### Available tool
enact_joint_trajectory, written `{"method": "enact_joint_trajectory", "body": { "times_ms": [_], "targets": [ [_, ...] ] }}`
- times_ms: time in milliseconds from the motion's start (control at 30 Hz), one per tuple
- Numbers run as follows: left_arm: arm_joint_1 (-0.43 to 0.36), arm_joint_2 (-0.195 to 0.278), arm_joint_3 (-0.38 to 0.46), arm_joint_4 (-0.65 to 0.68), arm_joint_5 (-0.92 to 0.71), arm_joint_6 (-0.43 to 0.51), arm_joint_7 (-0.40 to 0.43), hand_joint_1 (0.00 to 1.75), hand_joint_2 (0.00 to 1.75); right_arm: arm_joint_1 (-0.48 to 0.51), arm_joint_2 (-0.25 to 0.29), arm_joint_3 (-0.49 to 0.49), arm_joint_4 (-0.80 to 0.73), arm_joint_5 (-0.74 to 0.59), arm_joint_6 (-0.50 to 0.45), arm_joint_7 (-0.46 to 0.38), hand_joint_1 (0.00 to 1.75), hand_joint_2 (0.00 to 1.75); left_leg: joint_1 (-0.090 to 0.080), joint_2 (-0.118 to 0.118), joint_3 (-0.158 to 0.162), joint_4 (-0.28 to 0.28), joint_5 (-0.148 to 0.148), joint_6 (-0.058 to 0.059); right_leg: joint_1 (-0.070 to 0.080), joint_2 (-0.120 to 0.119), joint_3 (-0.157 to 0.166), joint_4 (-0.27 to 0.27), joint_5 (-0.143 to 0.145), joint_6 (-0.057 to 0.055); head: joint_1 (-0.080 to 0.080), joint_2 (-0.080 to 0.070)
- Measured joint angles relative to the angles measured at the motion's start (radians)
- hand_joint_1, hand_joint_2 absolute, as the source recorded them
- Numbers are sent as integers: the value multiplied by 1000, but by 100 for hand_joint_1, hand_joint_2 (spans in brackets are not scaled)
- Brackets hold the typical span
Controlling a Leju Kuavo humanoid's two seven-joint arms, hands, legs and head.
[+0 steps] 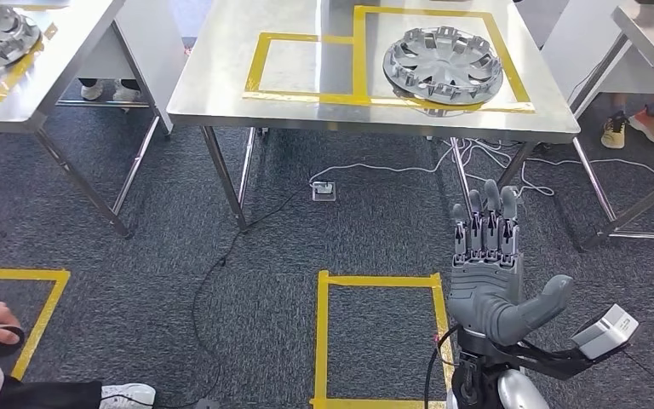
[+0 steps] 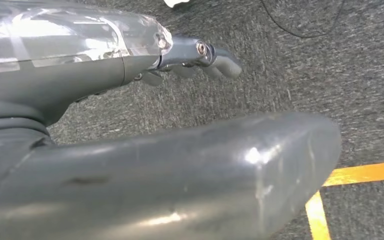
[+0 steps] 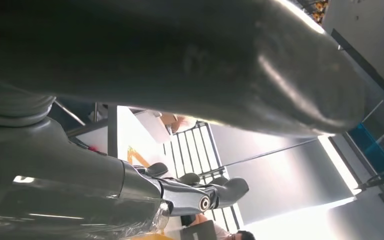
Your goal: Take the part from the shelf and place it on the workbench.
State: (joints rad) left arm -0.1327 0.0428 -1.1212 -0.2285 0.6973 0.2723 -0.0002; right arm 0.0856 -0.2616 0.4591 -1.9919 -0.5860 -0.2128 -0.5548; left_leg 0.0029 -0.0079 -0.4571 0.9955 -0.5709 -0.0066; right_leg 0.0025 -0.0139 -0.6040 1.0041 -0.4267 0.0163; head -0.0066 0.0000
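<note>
Head view: the part (image 1: 443, 65), a silver wheel cover, lies flat on the steel table (image 1: 221, 85) at about 1 o'clock, inside a yellow tape square, well apart from the right hand (image 1: 490, 281), which is raised upright at 5 o'clock with fingers straight, side by side, thumb out, holding nothing. The left hand (image 2: 190, 57) hangs over the carpet, fingers loosely curled on nothing. Judgement: the placing looks done; to finish well the robot should keep both hands clear of the table edge.
</note>
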Motion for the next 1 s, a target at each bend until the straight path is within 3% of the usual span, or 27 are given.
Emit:
{"method": "enact_joint_trajectory", "body": {
  "times_ms": [33,67,167,200,233,267,300,367,433,467,533,567,633,700,733,767,800,867,933,967,1000],
  "targets": [
    [1,0,0,0,0,0,0,0,0,1,0,0,0,0,0,0,0,0,0,1,-9,0,7,8,-2,2,-6,4,-3,6,-1,0],
    [2,-1,0,0,0,0,0,0,0,2,0,0,0,0,0,0,0,0,1,1,-19,-1,17,18,-3,4,-12,18,-25,12,0,0],
    [2,-2,0,0,-2,0,-2,0,0,4,0,-2,1,0,-1,0,0,0,1,3,-60,-1,54,36,-6,7,-41,162,-171,27,12,0],
    [2,-2,0,0,-3,0,-2,0,0,4,0,-2,1,0,-1,0,0,0,-1,3,-75,0,67,38,-6,7,-46,221,-205,29,16,0],
    [3,-2,0,0,-3,0,-2,0,0,4,0,-2,1,0,-1,0,0,0,-3,3,-92,1,79,39,-6,7,-44,262,-213,29,19,0],
    [3,-2,0,0,-3,0,-2,0,0,4,0,-2,1,0,-1,0,0,0,-6,3,-109,2,91,39,-6,7,-30,273,-197,26,24,0],
    [3,-2,0,0,-3,0,-2,0,0,4,0,-2,1,0,-2,0,0,0,-10,4,-125,4,103,39,-5,8,-2,252,-165,21,29,0],
    [3,-4,0,0,-3,0,-2,0,0,3,0,-2,0,1,-4,0,0,0,-16,4,-149,5,124,37,2,8,94,123,-118,2,37,0],
    [2,-8,0,-1,-5,-2,-3,0,0,1,0,-3,-4,6,-8,0,0,0,-19,6,-162,6,142,31,10,8,179,-16,-126,-17,39,0],
    [2,-10,0,-2,-6,-4,-3,0,0,1,0,-3,-7,8,-12,0,0,0,-19,8,-167,5,151,26,13,8,197,-53,-136,-22,40,0],
    [4,-12,0,-4,-8,-7,-2,0,0,2,0,-4,-11,12,-18,0,0,0,-17,10,-176,4,164,16,13,6,194,-76,-128,-30,42,0],
    [5,-12,0,-5,-8,-7,-2,0,0,3,0,-4,-11,12,-21,0,0,0,-15,10,-182,12,153,10,11,6,187,-82,-116,-34,41,0],
    [5,-12,0,-5,-9,-8,-2,0,0,5,0,-4,-13,13,-25,2,0,0,-11,8,-206,76,80,-1,6,4,170,-89,-93,-40,32,0],
    [5,-13,0,-5,-9,-8,-2,0,0,8,0,-4,-13,13,-26,3,0,0,-3,6,-239,199,-5,-12,6,5,147,-85,-76,-42,22,0],
    [6,-13,-1,-5,-9,-8,-2,0,0,11,0,-4,-14,13,-27,3,0,0,1,6,-248,251,-18,-17,5,8,135,-81,-69,-39,18,0],
    [6,-13,-1,-5,-9,-8,-2,0,0,13,0,-4,-14,13,-27,4,0,0,5,6,-244,276,-10,-22,3,10,123,-76,-63,-36,16,0],
    [6,-12,-1,-5,-9,-8,-2,0,0,14,0,-4,-14,13,-27,4,0,0,8,3,-222,265,15,-26,1,15,110,-68,-58,-31,14,0],
    [5,-11,-1,-5,-9,-8,-2,0,0,15,0,-4,-14,14,-28,4,0,0,17,-27,-135,157,53,-31,-4,24,83,-45,-54,-23,8,0],
    [5,-11,-1,-5,-10,-8,-2,0,0,14,0,-6,-16,15,-29,4,0,0,23,-66,-66,56,47,-29,-6,37,58,-20,-54,-11,2,0],
    [5,-11,-1,-5,-10,-8,-2,0,0,14,1,-8,-17,16,-29,4,0,0,23,-74,-56,36,34,-25,-7,45,48,-11,-52,-4,1,0],
    [6,-11,-1,-5,-11,-8,-2,0,0,14,1,-10,-19,17,-29,4,0,0,22,-67,-58,31,30,-19,-7,55,41,-5,-48,3,2,0]
  ]
}}
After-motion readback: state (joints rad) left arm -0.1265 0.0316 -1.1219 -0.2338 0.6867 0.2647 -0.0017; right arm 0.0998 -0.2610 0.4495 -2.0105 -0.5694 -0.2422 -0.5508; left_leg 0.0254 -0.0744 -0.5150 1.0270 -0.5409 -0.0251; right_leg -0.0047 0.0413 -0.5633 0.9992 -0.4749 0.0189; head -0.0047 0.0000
